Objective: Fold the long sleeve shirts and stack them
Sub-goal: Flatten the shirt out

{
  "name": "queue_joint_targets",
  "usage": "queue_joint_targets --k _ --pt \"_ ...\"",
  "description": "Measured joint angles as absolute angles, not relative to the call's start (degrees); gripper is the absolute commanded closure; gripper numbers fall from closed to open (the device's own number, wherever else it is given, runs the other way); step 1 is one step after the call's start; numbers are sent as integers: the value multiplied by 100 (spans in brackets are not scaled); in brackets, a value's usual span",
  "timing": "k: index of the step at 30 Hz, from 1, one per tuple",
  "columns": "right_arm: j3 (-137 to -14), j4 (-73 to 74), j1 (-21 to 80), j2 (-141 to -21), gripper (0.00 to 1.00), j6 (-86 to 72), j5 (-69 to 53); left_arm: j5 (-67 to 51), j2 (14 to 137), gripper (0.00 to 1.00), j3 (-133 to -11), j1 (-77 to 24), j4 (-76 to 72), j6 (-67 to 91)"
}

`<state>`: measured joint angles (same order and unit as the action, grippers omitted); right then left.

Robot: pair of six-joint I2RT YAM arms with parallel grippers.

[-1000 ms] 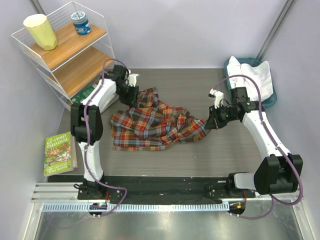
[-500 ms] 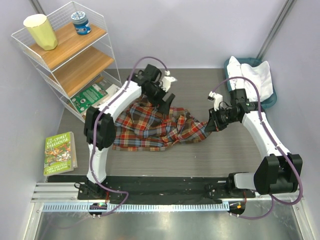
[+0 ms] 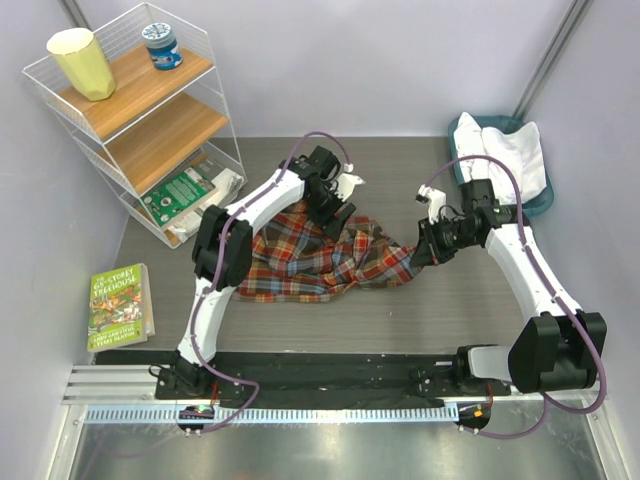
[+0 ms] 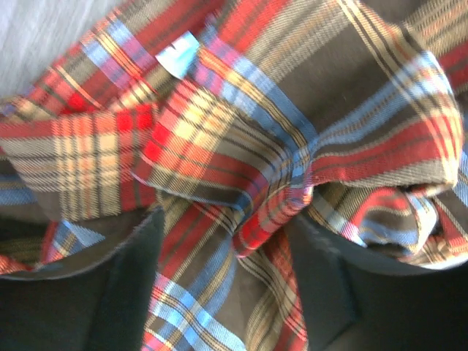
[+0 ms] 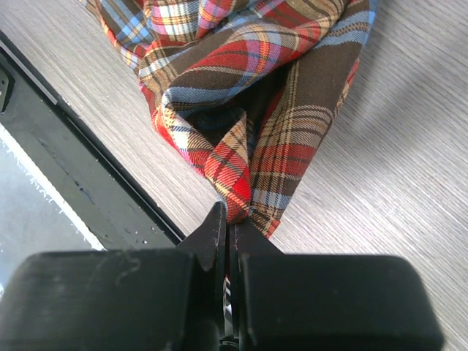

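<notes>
The plaid flannel shirt (image 3: 300, 265) lies crumpled in the middle of the table. My left gripper (image 3: 340, 214) is down on its upper middle part. In the left wrist view its fingers (image 4: 128, 278) stand wide apart with bunched plaid cloth (image 4: 292, 110) between them (image 4: 227, 227). My right gripper (image 3: 423, 251) is shut on the shirt's right end. The right wrist view shows the jaws (image 5: 232, 219) pinched on a fold of plaid cloth (image 5: 241, 66) well above the table. The white shirt (image 3: 508, 150) lies heaped in the teal basket (image 3: 456, 130) at the back right.
A wire rack with wooden shelves (image 3: 135, 100) stands at the back left, holding a yellow cup (image 3: 82, 62), a blue jar (image 3: 161, 45) and a green book (image 3: 180, 192). Another book (image 3: 118, 305) lies at the left. The black rail (image 3: 330, 365) runs along the near edge.
My left arm has swung from the shirt's far left corner to the right, onto its upper middle. The shirt's left part lies much as before, partly hidden by my left arm. My right gripper has kept its hold.
</notes>
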<state>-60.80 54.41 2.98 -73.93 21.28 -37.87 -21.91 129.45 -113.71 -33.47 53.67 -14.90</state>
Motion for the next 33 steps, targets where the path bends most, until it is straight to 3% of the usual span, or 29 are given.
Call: queue_joint_targets --k 5,6,8,18,24,28,29,30,33 --pt "-6053 5505 298 -7269 99 2110 -3883 -2307 13076 74 -11649 -3347 5358 -1317" --pt "-6042 5518 298 -7247 99 2104 -3907 -2338 13076 88 -11686 -3347 5349 -1280" --pt "-6010 5535 298 -7212 99 2088 -3944 -2381 13076 99 -11751 -3347 5343 -1223" --pt "-5940 5443 298 -7251 99 1970 -3981 -2571 12499 100 -12696 -3197 5732 -1216" --pt "-5935 5050 298 -7550 99 1754 -3819 -3736 10488 100 -12300 -3356 6058 -1645" --pt "-5988 4659 298 -7979 99 1566 -3623 -4112 9054 100 -11198 -4694 6731 -2685" --pt "-6018 4571 298 -8110 99 1520 -3581 -4095 8753 98 -10746 -5308 6847 -2976" --pt "-6049 4495 298 -8237 99 1474 -3557 -4073 8611 86 -10457 -5767 6984 -3153" --pt "-6134 4318 298 -8493 99 1341 -3522 -3562 8331 70 -9229 -6965 7218 -3623"
